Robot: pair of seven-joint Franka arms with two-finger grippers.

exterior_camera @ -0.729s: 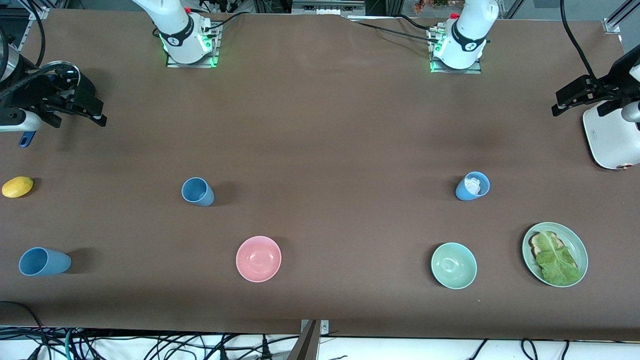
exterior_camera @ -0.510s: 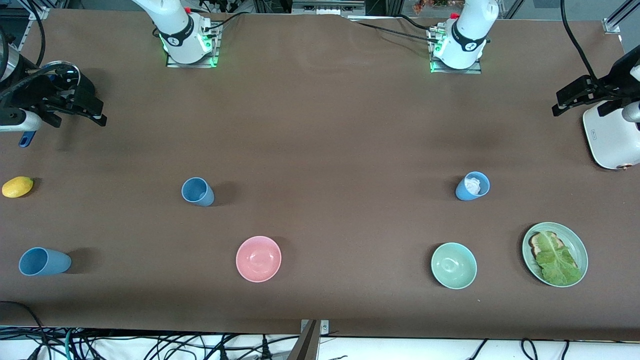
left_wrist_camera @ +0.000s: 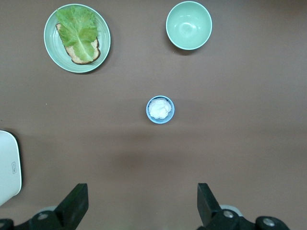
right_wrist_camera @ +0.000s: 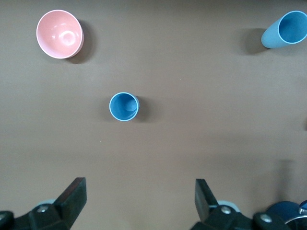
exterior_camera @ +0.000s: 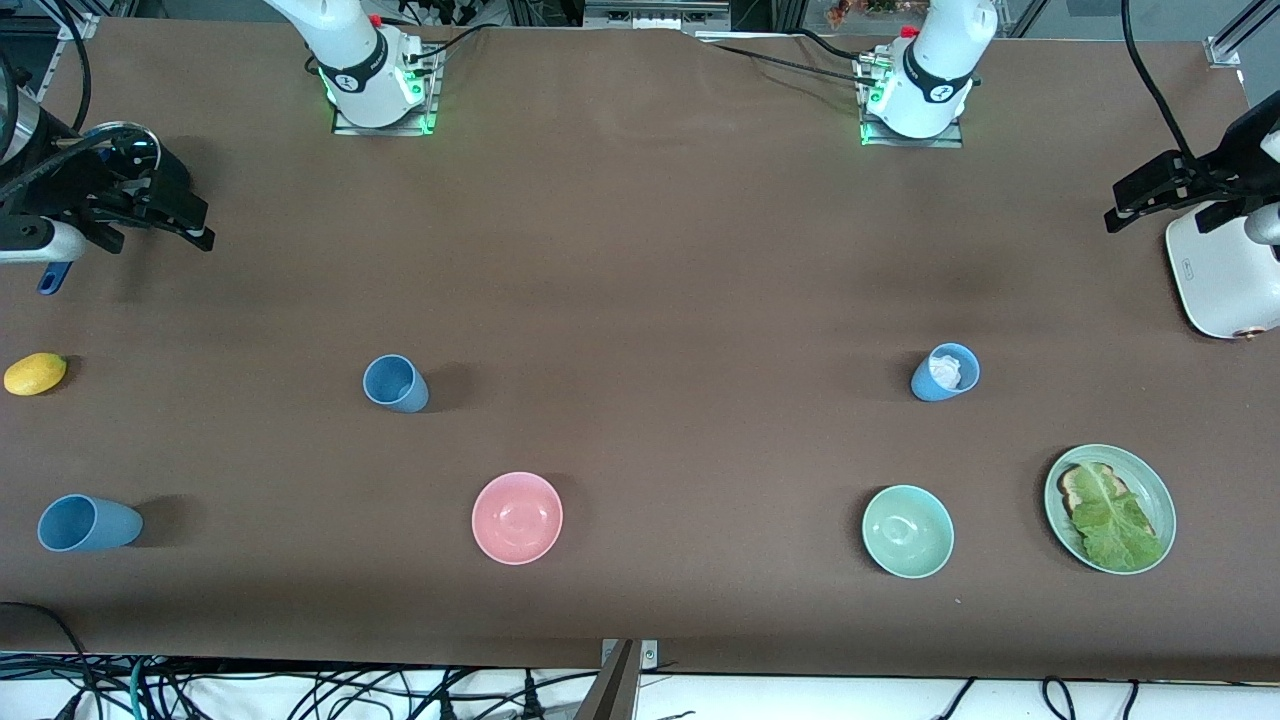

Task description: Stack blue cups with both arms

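Observation:
Three blue cups stand on the brown table. One cup (exterior_camera: 395, 383) (right_wrist_camera: 124, 106) is toward the right arm's end. A second cup (exterior_camera: 88, 523) (right_wrist_camera: 284, 29) is nearer the front camera, by that end's edge. The third cup (exterior_camera: 945, 372) (left_wrist_camera: 160, 109), toward the left arm's end, holds something white and crumpled. My right gripper (exterior_camera: 200, 228) (right_wrist_camera: 140, 184) hangs open and empty high over its end of the table. High over the other end, my left gripper (exterior_camera: 1118, 205) (left_wrist_camera: 141, 189) is open and empty too. Both are well apart from the cups.
A pink bowl (exterior_camera: 517, 517) and a mint-green bowl (exterior_camera: 908, 531) sit near the front edge. A green plate (exterior_camera: 1155, 480) holds bread and lettuce. A lemon (exterior_camera: 35, 373), a blue pan handle (exterior_camera: 52, 277) and a white appliance (exterior_camera: 1220, 280) lie at the table's ends.

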